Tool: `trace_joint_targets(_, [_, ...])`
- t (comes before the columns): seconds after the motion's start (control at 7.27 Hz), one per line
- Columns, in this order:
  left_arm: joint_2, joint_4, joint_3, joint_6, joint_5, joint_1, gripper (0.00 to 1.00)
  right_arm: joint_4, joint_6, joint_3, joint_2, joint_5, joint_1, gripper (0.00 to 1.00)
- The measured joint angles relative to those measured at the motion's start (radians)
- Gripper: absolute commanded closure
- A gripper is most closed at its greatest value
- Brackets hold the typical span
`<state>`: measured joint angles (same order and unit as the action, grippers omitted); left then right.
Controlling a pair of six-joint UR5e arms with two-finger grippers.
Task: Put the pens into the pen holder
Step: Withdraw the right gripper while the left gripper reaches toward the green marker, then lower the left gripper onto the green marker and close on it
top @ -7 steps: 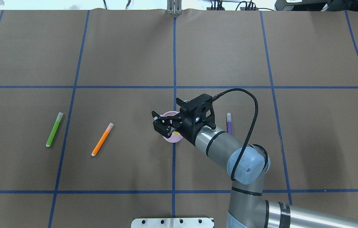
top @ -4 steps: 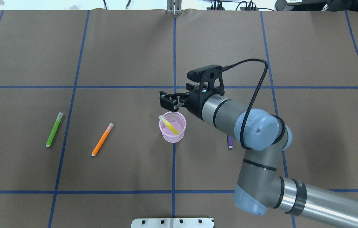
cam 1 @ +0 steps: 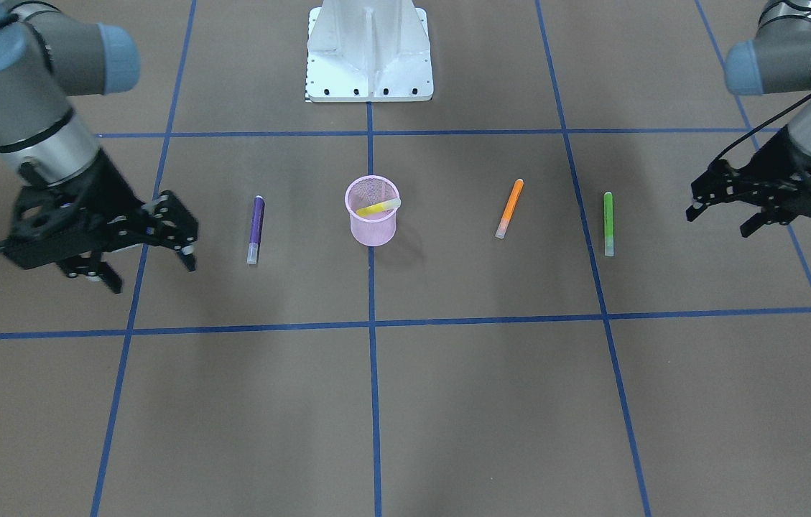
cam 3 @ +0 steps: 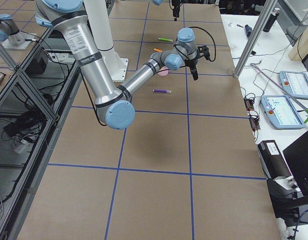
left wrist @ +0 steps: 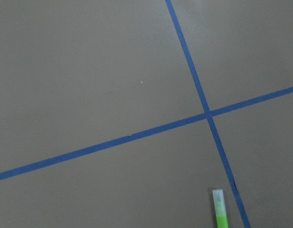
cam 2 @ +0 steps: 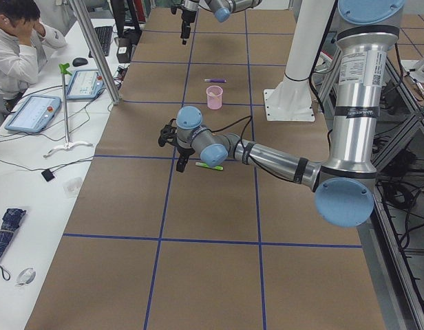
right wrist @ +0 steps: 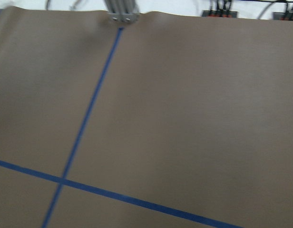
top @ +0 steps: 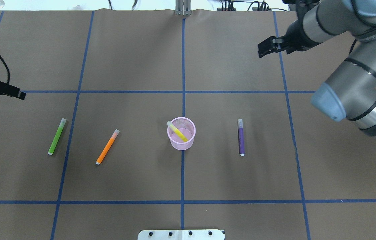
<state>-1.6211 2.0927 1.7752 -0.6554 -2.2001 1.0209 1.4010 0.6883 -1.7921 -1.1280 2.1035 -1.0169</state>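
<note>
Status: my right gripper (cam 1: 154,276) hangs above the table (top: 134,60) out on my right side. Its jaws are spread wide with nothing between them, and it is well apart from every pen. My left gripper (cam 1: 717,224) is likewise wide open and holds nothing, up over my left part of the table, outboard of the green pen (top: 57,136). The pen holder (top: 181,141) stands upright on the centre tape line (top: 183,66), roughly mid-table. The yellow pen (top: 178,131) is inside it, leaning slantwise, pale cap end up at the rim. The other three lie flat on the table, none touching the holder. The purple pen (top: 240,137) is on my right of it and the orange pen (top: 107,147) on my left. The green one is further left past the orange, just beside a blue tape line. The pale caps of all three point away from my base. Left wrist cam catches only the green pen's cap end at the bottom of its view, next to the tape. Right wrist cam shows table surface and tape, somewhat blurred.
</note>
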Motion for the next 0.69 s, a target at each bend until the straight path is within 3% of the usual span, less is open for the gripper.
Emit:
trace_joint_targets(0.28, [-0.028, 0.011, -0.015, -0.093, 0.153, -0.161, 0.01, 0.121, -0.292, 0.005, -0.080, 0.080, -0.147, 0.00])
trace_joint_targets(0.41, [-0.040, 0.011, -0.030, -0.097, 0.184, -0.200, 0.06, 0.137, -0.399, 0.009, -0.131, 0.122, -0.208, 0.00])
trace_joint_targets(0.69, [-0.080, 0.012, -0.085, -0.096, 0.221, -0.242, 0.47, 0.141, -0.536, 0.013, -0.214, 0.181, -0.293, 0.00])
